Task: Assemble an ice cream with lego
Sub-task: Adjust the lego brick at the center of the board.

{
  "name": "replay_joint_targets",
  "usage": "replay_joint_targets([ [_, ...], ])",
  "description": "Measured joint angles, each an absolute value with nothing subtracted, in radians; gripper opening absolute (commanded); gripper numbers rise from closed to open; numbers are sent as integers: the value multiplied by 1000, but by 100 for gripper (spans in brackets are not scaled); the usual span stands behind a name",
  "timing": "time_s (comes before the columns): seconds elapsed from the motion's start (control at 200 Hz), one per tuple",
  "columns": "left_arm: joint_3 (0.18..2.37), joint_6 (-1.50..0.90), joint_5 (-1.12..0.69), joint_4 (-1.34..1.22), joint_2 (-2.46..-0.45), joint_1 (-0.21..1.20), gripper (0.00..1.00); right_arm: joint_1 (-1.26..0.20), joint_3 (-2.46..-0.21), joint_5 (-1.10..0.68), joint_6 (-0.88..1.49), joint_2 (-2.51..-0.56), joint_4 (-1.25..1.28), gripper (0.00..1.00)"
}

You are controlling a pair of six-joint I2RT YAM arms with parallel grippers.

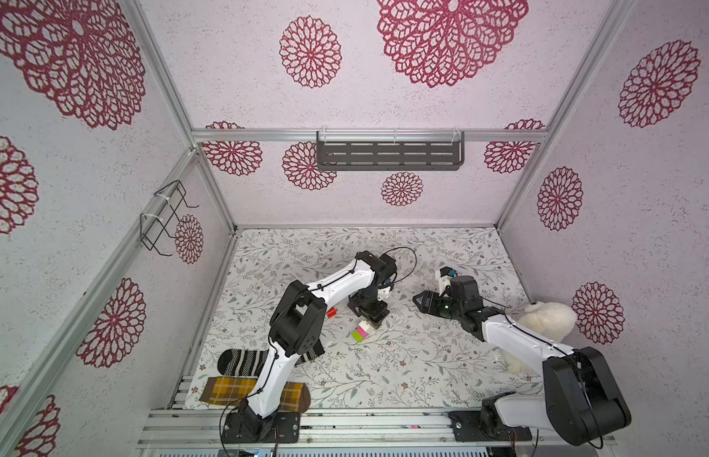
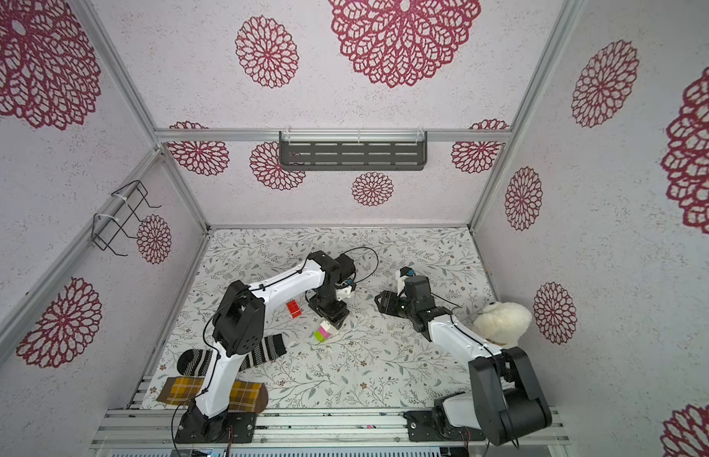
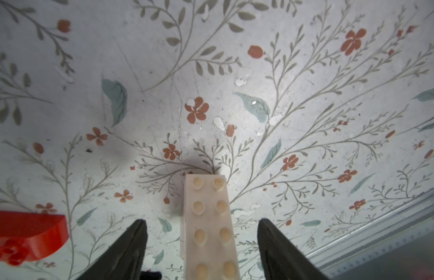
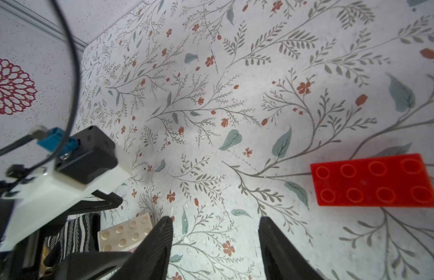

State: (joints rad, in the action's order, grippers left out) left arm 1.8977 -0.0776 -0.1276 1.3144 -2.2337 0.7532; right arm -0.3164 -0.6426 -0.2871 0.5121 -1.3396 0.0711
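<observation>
**Q:** What lies nearest on the desk [image 1: 404, 376]?
**A:** A plaid sock [image 1: 226, 391] lies at the front edge. A striped sock [image 1: 242, 362] lies just behind it. The left arm crosses above both.

**Q:** Where is the ice cream [image 1: 363, 330]?
**A:** It sits mid-desk, directly below the left tool [image 3: 202, 220]. Both top views show a lime green band nearest, then pink, then cream-white farthest.

**Q:** How is it oriented?
**A:** The cream brick [image 3: 208, 225] is the top layer, with its studs facing up toward the left wrist camera. Its long axis runs along the gap between the fingers, parallel to them. One short end points away from the wrist.

**Q:** What is the condition of the left tool?
**A:** The fingers are apart, one on each side of the cream brick. Bare desk shows in both gaps, so neither finger touches the brick.

**Q:** What is the next item back?
**A:** A red brick [image 1: 331, 312] lies flat to the left of the ice cream, near it but apart from it.

**Q:** And the right tool [image 4: 215, 218]?
**A:** It is farther right, well apart from the ice cream. Its fingers are spread with only desk between them. A white plush toy [image 1: 543, 324] sits by the right wall.
</observation>
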Motion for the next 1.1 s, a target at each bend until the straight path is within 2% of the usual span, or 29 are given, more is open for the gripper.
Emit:
replay_joint_targets([
  [0.265,1897,-80,-139,1360,-2234,780,76,-302,-615,-310,513,-1401,110,61],
  [0.585,1872,-97,-73,1402,-2270,791,75,-299,-608,-353,514,-1447,141,61],
  [1.101,1916,-106,-35,1417,-2344,793,50,-297,-606,-371,515,-1459,160,60],
])
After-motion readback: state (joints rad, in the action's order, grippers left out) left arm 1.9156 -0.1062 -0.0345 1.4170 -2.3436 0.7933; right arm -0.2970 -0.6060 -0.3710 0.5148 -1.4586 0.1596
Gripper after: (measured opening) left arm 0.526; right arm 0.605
